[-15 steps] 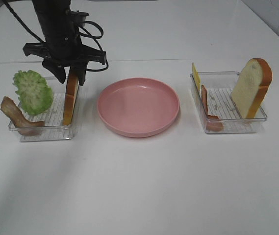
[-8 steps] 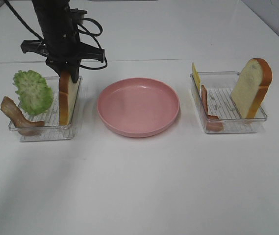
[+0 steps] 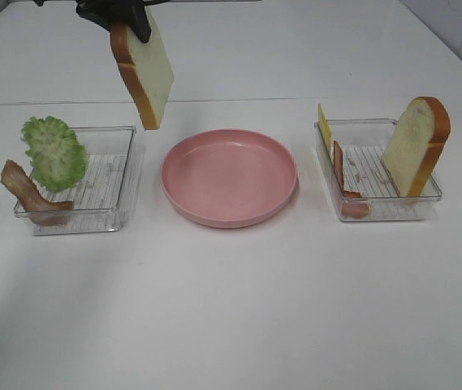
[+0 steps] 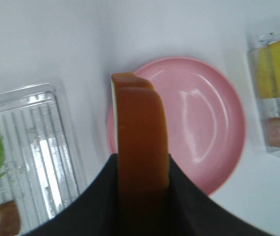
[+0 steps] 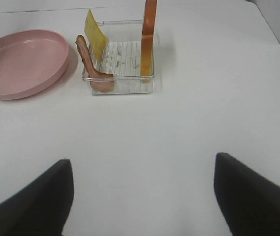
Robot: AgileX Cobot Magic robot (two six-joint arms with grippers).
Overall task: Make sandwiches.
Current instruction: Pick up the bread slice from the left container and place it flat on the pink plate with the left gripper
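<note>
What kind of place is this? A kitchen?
Probably a robot test lab, not a kitchen: plain white table, toy lettuce in a clear tray, left gripper holding a toy bread slice.

Centre of tabletop (image 3: 231, 317): plate (image 3: 229, 221). To its left, left tray (image 3: 105, 180), with lettuce (image 3: 54, 153) at the tray's far left side and left bacon (image 3: 29, 193) at its near left corner. High over the gap between that tray and the plate, held slice (image 3: 145, 71) in the left claw (image 3: 121, 16), clear of both. To the plate's right, right tray (image 3: 369, 175), with cheese (image 3: 324, 126) at its far left corner, right bacon (image 3: 340, 166) along its left wall, standing slice (image 3: 413, 146) on end against its right wall.
</note>
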